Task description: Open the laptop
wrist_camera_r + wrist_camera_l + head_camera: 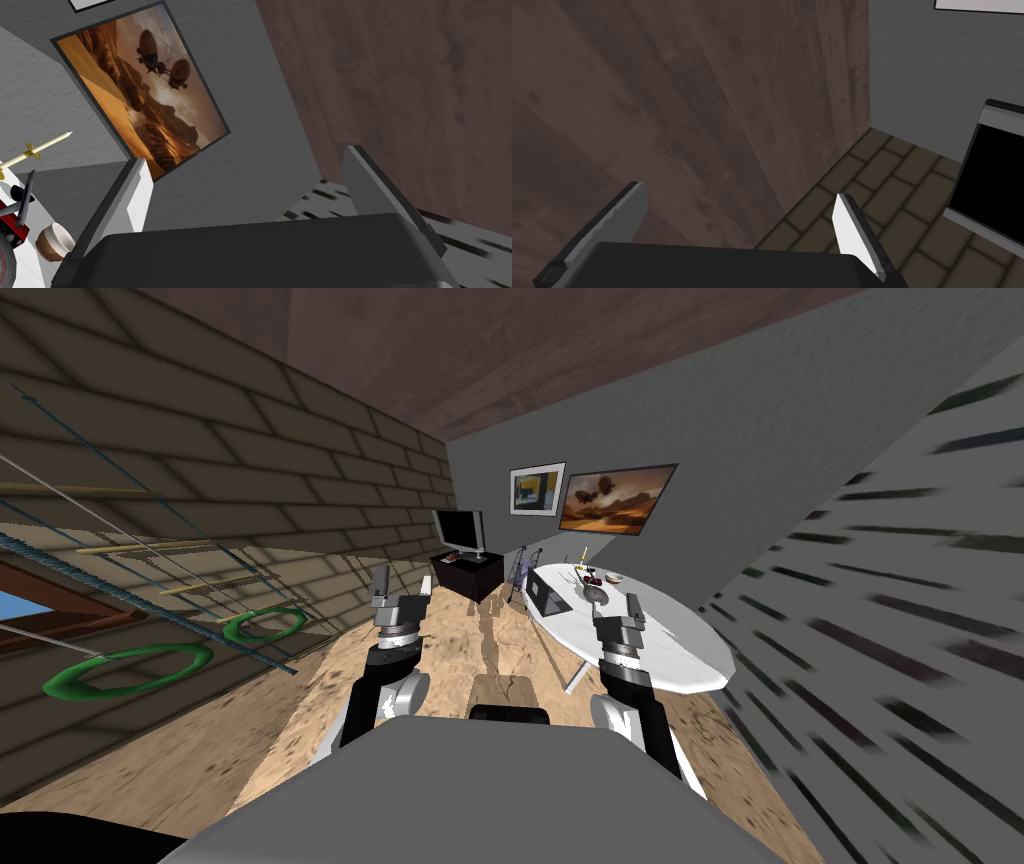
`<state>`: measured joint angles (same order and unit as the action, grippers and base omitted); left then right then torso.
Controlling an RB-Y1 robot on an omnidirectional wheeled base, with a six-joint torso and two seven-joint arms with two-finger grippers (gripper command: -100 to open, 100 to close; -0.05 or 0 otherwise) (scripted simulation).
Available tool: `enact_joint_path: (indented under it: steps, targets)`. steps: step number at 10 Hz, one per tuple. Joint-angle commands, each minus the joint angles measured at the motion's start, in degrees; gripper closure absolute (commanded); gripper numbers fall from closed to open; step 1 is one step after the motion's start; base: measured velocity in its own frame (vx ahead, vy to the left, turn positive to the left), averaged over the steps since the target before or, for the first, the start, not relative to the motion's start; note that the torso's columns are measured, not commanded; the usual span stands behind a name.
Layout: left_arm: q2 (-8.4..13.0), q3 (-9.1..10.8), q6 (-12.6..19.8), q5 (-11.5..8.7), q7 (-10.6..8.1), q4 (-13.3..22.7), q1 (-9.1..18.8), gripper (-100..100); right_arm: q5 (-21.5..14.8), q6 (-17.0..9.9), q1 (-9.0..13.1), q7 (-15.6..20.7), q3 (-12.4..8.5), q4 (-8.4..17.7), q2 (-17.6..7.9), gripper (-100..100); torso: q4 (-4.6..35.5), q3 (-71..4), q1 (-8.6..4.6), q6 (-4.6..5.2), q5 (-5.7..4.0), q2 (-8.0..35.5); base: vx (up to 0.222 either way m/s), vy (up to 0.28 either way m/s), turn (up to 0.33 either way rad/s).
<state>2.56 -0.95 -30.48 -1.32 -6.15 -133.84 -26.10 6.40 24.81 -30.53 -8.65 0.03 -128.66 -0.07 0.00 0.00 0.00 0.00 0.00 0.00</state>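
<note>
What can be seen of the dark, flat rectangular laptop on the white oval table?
The laptop is a dark grey rectangle with a paler rim, lying flat and seemingly shut. It rests on the white oval table, near its left edge, with nothing else touching it. Its finer details are too small to tell.

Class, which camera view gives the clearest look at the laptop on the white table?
The head view: the laptop lies on the white table, small but whole. The right wrist view catches the table's end with a cup; the left wrist view faces walls and a TV.
</note>
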Motion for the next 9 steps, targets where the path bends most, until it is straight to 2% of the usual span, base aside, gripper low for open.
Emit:
enact_joint_path:
  steps: [1, 9]
  targets:
    - [0.0, 0.0, 0.0, 0.0, 0.0, 0.0, 0.0, 0, 0.0, 0.0, 0.0, 0.0, 0.0, 0.0, 0.0, 0, 2.35, -4.67, 0.0, 0.0, 0.0, 2.32, 0.0, 0.0, 0.0]
    - [0.0, 0.0, -0.01, 0.0, 0.0, -0.02, 0.0, 0, 0.0, 0.01, 0.0, 0.0, 0.0, -0.02, 0.0, 0, 35.37, -70.73, 0.0, 0.0, 0.0, 35.39, 0.0, 0.0, 0.0]
